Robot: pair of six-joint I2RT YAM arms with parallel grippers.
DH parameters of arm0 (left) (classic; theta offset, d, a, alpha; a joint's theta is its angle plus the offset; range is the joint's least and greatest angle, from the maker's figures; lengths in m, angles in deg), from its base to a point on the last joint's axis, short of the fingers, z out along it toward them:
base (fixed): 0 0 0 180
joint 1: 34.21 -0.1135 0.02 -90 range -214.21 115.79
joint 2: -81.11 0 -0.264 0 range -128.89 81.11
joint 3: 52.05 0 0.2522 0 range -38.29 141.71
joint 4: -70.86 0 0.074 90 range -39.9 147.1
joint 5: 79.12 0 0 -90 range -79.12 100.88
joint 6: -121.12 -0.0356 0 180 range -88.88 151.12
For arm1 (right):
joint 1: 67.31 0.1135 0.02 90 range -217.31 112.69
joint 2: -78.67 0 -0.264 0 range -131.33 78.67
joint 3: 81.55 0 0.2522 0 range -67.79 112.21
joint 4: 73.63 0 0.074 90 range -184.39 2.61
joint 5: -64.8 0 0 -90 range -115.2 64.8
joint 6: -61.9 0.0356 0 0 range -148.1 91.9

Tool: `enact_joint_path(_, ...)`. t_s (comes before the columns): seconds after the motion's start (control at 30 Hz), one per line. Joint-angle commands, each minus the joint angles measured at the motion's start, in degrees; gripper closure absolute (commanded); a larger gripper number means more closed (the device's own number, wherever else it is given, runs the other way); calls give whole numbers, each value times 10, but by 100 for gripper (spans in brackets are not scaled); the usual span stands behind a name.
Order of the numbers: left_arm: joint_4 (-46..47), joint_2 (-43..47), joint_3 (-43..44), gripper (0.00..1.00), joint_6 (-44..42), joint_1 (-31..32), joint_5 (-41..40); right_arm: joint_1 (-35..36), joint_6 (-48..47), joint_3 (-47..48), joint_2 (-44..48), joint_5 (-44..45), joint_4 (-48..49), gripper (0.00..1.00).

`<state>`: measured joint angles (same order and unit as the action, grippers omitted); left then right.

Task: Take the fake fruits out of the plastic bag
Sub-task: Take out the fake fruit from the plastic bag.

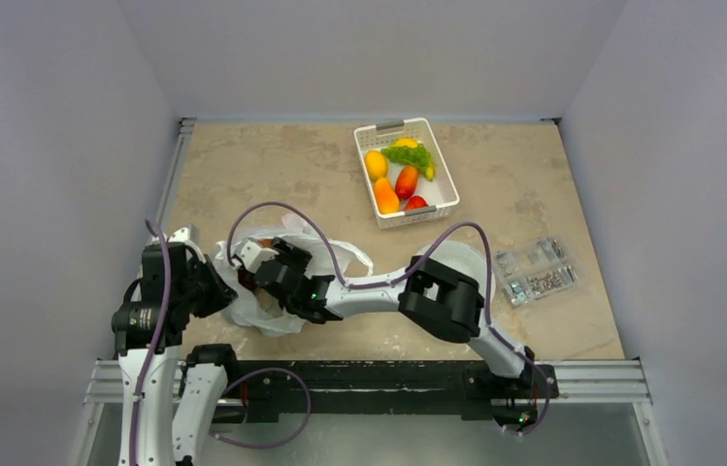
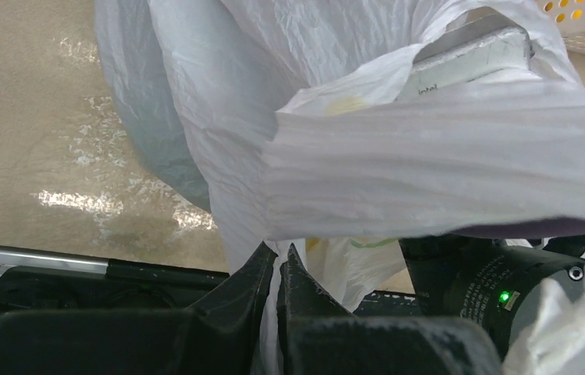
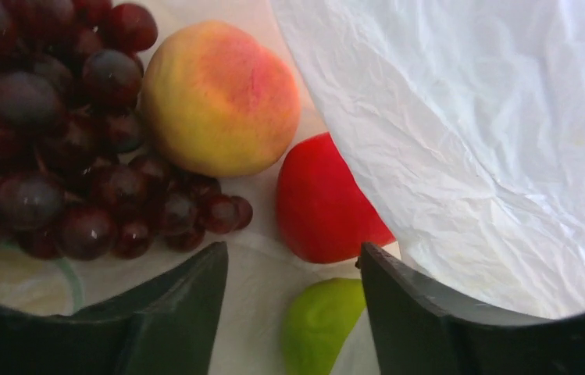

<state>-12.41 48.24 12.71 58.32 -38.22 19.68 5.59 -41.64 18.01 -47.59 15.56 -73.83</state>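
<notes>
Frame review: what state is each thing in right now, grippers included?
left gripper: shut on the plastic bag's edge.
plastic bag: lifted by one edge, fruit inside.
right gripper: open inside the bag, holding nothing.
dark red grape bunch: in the bag, not gripped.
peach: in the bag, against the grapes.
red fruit: partly under a bag fold.
green fruit: between the open fingers, not gripped.
white basket: upright, holding several fruits.

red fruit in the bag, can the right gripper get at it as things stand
Probably yes. The right gripper sits open just short of the red fruit, with nothing between them; a fold of the plastic bag covers only one edge of it.
</notes>
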Motion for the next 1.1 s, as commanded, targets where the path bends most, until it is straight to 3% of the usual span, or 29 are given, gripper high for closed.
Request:
enact_joint_path(0.0,13,2,4,100,-8,0,2,-6,-61,54,-6,57,47,34)
enact_joint_path(0.37,13,1,5,100,-8,0,3,-42,-84,96,-51,40,46,3)
enact_joint_path(0.7,13,0,5,100,-9,0,3,-72,-64,130,-93,-8,5,1)
enact_joint_path(0.83,13,0,5,100,-9,0,3,-76,-52,130,-100,-28,0,13)
enact_joint_path(1.07,14,-3,4,100,-9,0,4,-77,-10,109,-75,-77,-19,46)
